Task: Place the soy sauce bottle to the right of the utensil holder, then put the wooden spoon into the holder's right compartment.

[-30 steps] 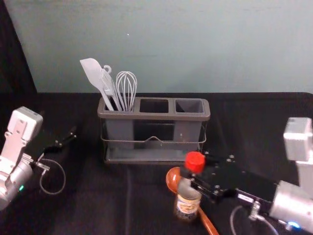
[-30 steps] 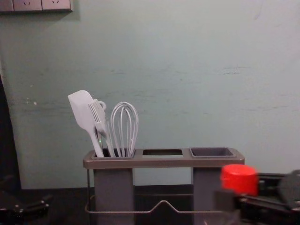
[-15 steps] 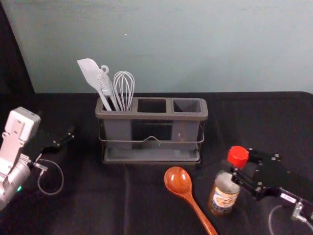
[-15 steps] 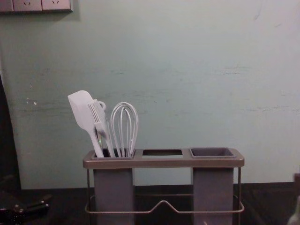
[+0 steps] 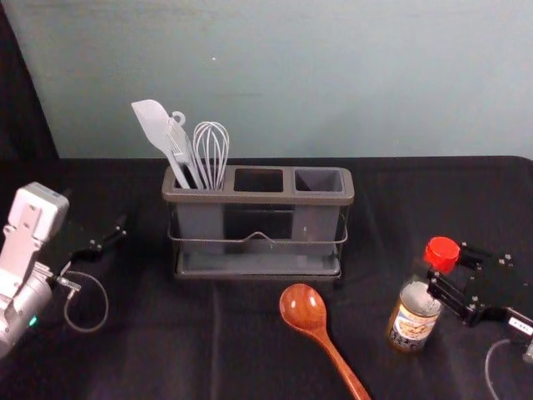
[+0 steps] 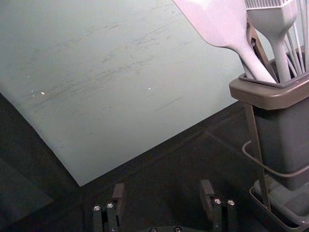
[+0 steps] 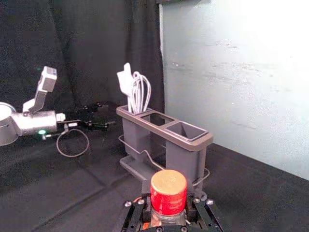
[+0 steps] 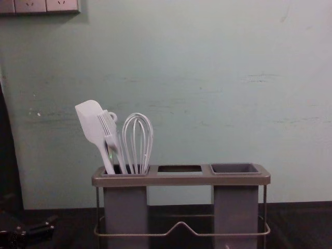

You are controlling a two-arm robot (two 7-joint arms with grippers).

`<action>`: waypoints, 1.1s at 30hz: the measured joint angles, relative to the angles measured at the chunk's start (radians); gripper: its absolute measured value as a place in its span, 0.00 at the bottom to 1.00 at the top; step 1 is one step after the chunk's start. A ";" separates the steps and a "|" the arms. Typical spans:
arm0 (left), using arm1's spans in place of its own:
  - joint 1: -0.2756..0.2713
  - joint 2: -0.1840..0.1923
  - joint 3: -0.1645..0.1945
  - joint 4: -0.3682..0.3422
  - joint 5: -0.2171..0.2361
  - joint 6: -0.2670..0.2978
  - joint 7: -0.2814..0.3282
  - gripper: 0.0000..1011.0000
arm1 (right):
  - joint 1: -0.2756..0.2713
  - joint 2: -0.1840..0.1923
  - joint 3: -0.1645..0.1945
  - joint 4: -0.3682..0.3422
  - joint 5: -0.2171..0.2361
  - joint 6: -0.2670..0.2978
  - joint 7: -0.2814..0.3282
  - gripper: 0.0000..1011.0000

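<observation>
red-capped bottle [image 5: 413, 323] in right gripper's [image 5: 441, 271] snug jaws, right of holder [image 5: 260, 198]; left gripper [image 5: 117, 233] at left, jaws wide

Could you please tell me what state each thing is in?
Clear soy sauce bottle with red cap: capped, gripped.
Brown wooden spoon: lying down.
Long grey utensil holder: upright, right compartment empty.
White spatula: standing in it.
White brush: standing in it.
White wire whisk: standing in it.
Black left gripper: open, holding nothing.
Black right gripper: shut on the bottle.
</observation>
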 joint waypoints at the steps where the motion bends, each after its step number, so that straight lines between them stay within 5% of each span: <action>1: 0.000 0.000 0.000 0.000 0.000 0.000 0.000 1.00 | -0.001 -0.004 0.003 0.001 -0.001 0.001 0.000 0.38; 33: 0.000 0.000 0.000 0.000 0.000 0.000 0.000 1.00 | -0.016 -0.043 0.083 0.022 -0.048 0.024 -0.012 0.38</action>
